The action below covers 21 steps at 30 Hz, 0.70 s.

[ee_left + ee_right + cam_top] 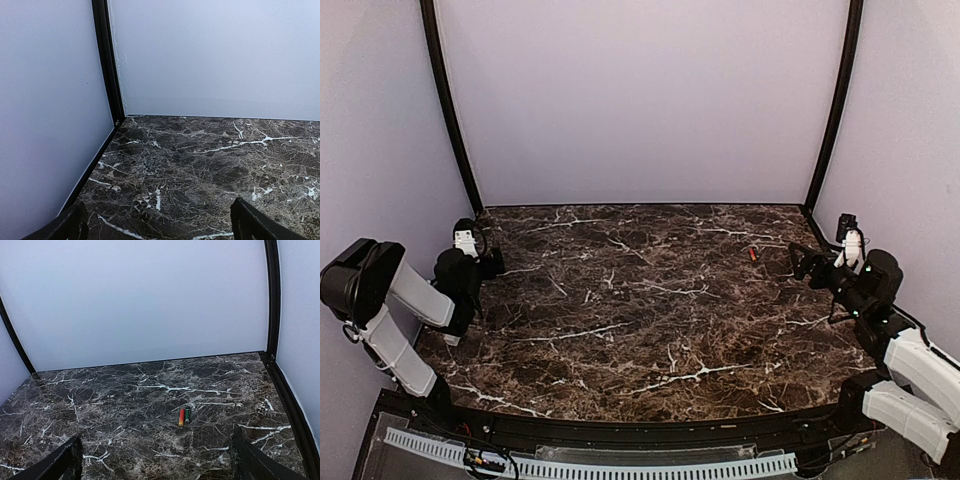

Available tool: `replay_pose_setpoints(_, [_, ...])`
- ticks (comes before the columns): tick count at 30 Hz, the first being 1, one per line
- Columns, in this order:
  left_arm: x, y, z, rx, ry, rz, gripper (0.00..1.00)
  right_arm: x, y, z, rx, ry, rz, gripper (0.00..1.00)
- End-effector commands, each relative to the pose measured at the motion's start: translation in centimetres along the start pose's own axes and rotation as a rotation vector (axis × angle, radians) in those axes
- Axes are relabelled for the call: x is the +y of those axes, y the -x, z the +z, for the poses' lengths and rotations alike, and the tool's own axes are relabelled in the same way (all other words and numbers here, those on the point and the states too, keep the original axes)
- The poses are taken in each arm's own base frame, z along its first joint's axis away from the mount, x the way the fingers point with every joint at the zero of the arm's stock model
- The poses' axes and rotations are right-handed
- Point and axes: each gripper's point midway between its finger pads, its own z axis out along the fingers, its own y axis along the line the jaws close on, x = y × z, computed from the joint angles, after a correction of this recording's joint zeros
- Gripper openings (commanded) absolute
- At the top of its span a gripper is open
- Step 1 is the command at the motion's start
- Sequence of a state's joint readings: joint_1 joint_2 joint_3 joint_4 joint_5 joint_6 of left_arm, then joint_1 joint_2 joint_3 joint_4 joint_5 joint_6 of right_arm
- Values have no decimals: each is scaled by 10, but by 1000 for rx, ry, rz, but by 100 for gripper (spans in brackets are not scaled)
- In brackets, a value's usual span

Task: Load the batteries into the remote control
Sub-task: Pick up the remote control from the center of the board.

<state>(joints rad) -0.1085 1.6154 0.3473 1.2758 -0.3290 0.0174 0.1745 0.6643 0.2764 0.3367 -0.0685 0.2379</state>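
Now | left claw [159, 226], right claw [157, 460] both gaping wide, empty | small red-and-dark cylindrical batteries [183, 416] looking light, slippery, likely rolling: pinching mid-barrel

**Open marble, walled on three sides**

The tabletop [640, 320] is bare across its middle and front, so a pincer from either side can pass freely over it. Pale walls [640, 100] close off the back and both sides, and a black post [448, 110] stands in each rear corner. One obstacle on the surface is the batteries [184, 416], two lying side by side and touching, near the right rear. They lie ahead of the right pincer [157, 457], with bare marble all round them. The left pincer [157, 222] faces the left rear corner, close to the side wall, with only marble ahead of it.
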Motion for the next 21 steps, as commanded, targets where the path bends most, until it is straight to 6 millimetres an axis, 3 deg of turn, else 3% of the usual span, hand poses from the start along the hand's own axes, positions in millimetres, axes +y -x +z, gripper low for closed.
replay_pose_setpoints(1, [2,7,1,-10,2,-8,99,2,15,-1,-43,6,-13,99])
replay_pose_setpoints(11, [4,7,2,22,-4,-6,99,3,14,-1,-30,14,0,99])
replay_pose_setpoints(15, [9,32,-2,-3,126,52,99,15,13,-1,16,73,7,99])
replay_pose_setpoints(19, [-17,119,-5,-59,2,139,99,27,20,0,48,130,-8,99])
replay_pose_setpoints(21, [-31,147,-5,42,-82,205,99,31,25,3,60,145,-7,99])
